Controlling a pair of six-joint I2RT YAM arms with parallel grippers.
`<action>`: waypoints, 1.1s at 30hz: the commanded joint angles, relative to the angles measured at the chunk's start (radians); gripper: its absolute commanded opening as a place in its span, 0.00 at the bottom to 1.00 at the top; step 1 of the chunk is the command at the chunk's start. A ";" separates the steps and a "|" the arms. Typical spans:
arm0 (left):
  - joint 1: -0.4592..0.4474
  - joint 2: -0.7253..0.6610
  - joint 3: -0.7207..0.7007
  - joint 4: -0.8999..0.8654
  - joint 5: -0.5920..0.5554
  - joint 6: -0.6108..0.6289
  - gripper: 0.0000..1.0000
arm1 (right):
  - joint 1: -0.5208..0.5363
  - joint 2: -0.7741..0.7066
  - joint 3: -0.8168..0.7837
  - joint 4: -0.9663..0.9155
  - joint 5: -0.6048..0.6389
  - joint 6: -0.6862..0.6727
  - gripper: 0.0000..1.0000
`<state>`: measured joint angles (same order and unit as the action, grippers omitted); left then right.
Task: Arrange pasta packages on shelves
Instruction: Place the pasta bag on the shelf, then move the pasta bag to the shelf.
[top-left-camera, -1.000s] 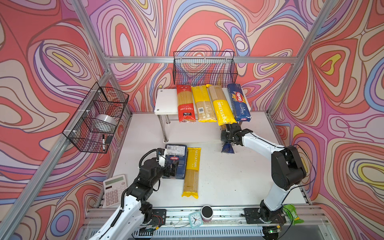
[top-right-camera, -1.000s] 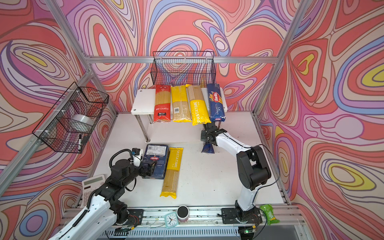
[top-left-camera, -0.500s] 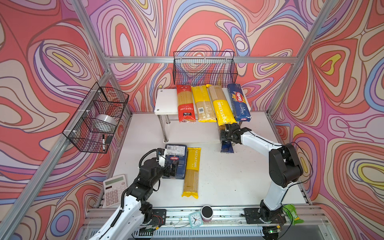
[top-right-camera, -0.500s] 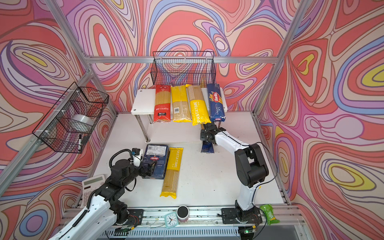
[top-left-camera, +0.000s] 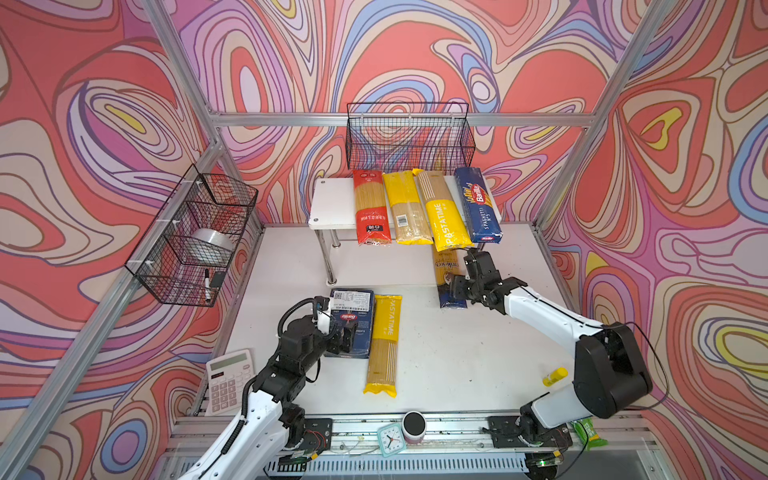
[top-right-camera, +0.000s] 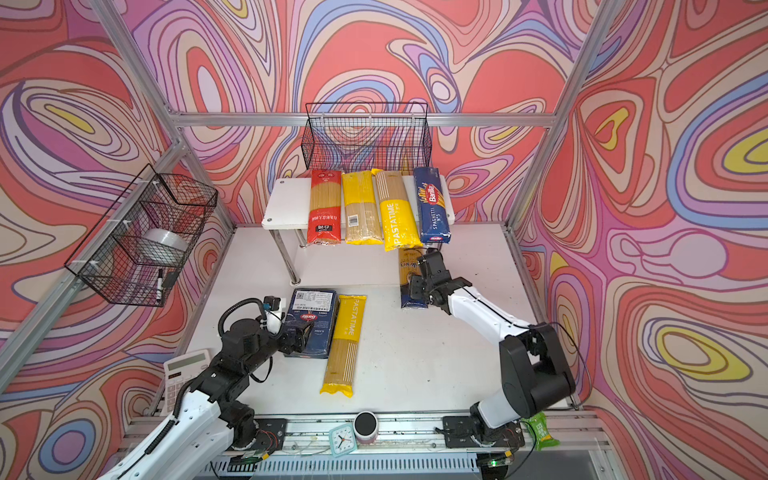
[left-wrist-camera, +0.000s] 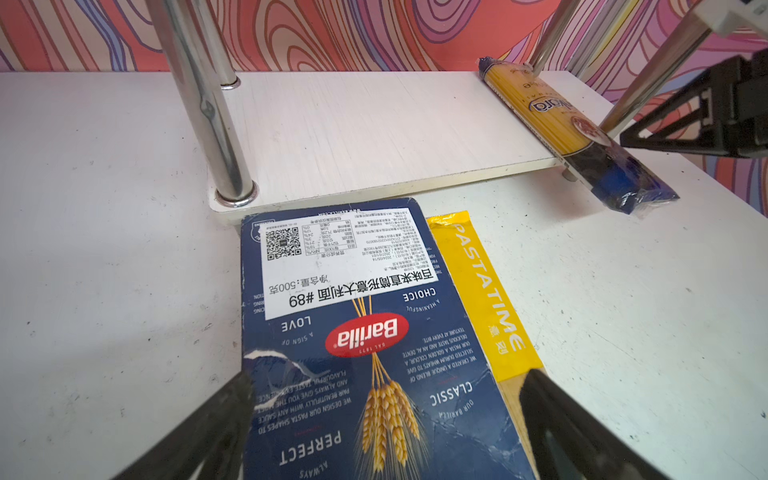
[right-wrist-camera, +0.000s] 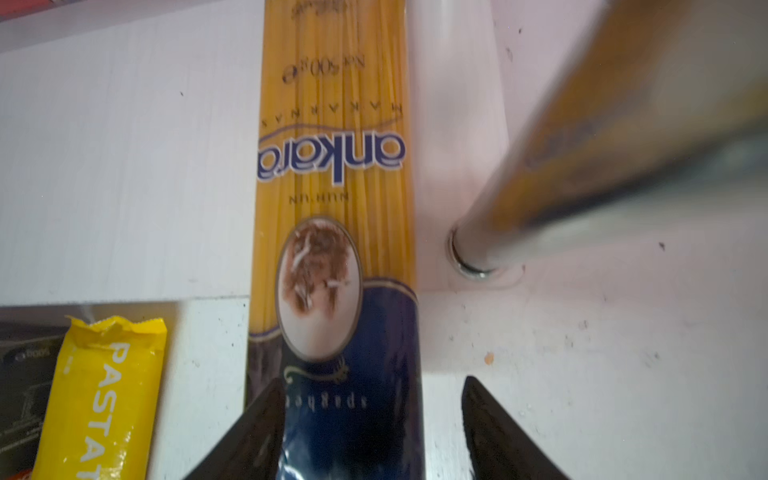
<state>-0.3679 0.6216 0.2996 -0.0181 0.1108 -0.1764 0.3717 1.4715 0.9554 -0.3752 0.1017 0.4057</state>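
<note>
- The left gripper (left-wrist-camera: 390, 374) is seen with its black wedge-shaped fingers parted wide over the near end of the wide Barilla box (top-left-camera: 352, 303). There is no contact with the box.
- The box is flat dark blue card, creased and scuffed, with a white printed label at its far end. It lies flat on the white table (top-left-camera: 457, 353), its far end just beside the rack.
- A yellow PASTATIME bag (top-left-camera: 384, 345) of glossy film lies along the box's long edge. Straw-coloured strands show through its clear near half.
- The right gripper (right-wrist-camera: 372, 380) is open at the near end of the dark blue bag (right-wrist-camera: 336, 166). One finger is at the bag's edge and the other is clear of it, so nothing is gripped.
- The bag's golden far part rests on the lower board (left-wrist-camera: 374, 124). Its dark near end projects past the front edge.
- The rack is made of white, finely grained boards on round chrome legs (left-wrist-camera: 199, 104).
- On the top board (top-left-camera: 332, 203), four packs lie side by side: a red bag (top-left-camera: 371, 208), a yellow-ended pack (top-left-camera: 405, 208), a second PASTATIME bag (top-left-camera: 442, 212) and a slim Barilla box (top-left-camera: 477, 205).
- Change noted: a second earlier the right jaws were closed on the dark blue bag. The left arm and the box are unchanged.
</note>
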 joint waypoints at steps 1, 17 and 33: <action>-0.007 -0.013 0.018 -0.011 -0.004 0.000 1.00 | -0.002 -0.096 -0.070 -0.002 -0.047 0.030 0.70; -0.007 -0.011 0.018 -0.011 -0.007 0.000 1.00 | -0.002 -0.480 -0.402 0.027 -0.336 0.099 0.75; -0.008 -0.009 0.019 -0.011 -0.013 -0.003 1.00 | 0.002 -0.257 -0.405 0.322 -0.476 0.125 0.77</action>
<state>-0.3679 0.6174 0.2996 -0.0181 0.1070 -0.1764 0.3717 1.1976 0.5274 -0.1452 -0.3386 0.5152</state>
